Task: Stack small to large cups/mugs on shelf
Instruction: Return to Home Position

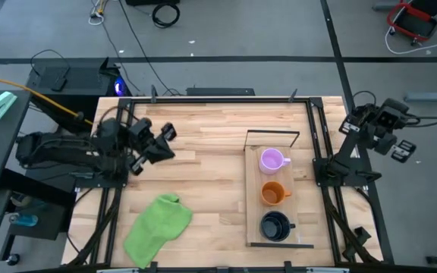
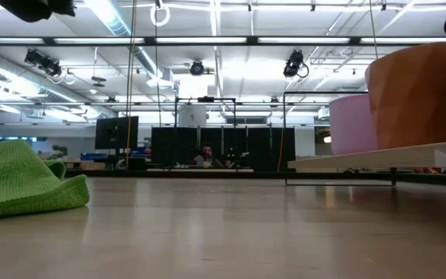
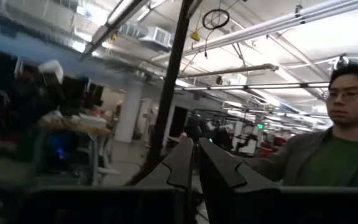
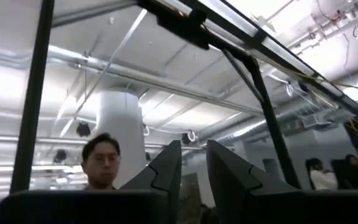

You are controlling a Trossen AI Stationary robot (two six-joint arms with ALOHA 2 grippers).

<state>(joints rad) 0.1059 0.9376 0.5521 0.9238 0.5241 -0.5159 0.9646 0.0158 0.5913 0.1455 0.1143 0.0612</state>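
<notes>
The light-wood shelf lies on the table's right half. Three mugs stand on it in a row, each on its own base: purple farthest, orange in the middle, black nearest. The low view shows the purple mug and orange mug on the shelf board. My left gripper hangs raised over the table's left part, fingers shut, holding nothing. My right gripper waits beyond the table's right edge, fingers a narrow gap apart and empty.
A crumpled green cloth lies on the table's near left part and also shows as the green cloth in the low view. Bare planks separate it from the shelf. A person shows beyond the table in both wrist views.
</notes>
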